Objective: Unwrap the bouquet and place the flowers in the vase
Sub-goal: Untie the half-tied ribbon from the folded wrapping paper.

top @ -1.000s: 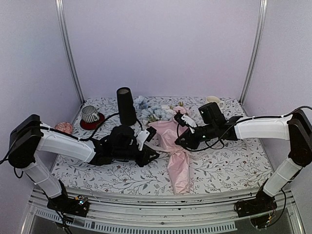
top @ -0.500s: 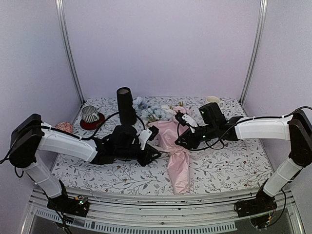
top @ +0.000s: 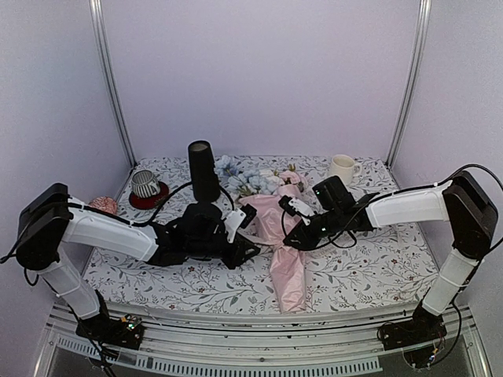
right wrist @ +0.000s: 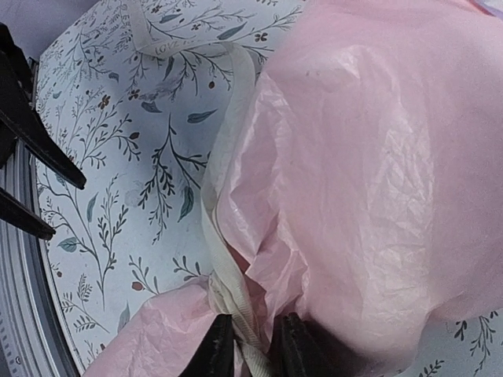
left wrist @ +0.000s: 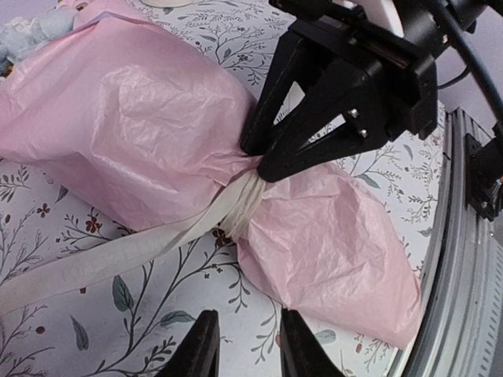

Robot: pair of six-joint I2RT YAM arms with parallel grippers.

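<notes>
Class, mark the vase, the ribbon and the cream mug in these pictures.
vase (top: 204, 177), top external view, middle of its black body.
ribbon (left wrist: 134, 247), left wrist view, on its loose tail.
cream mug (top: 340, 169), top external view, on its side wall.

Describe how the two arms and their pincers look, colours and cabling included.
Both the left arm and the right arm have smooth white shells over the long links, with bulky black joints. Thin black cables loop loosely alongside them. The left pincer and the right pincer each end in two slim, tapering matte black fingers, with a white part on each body.
</notes>
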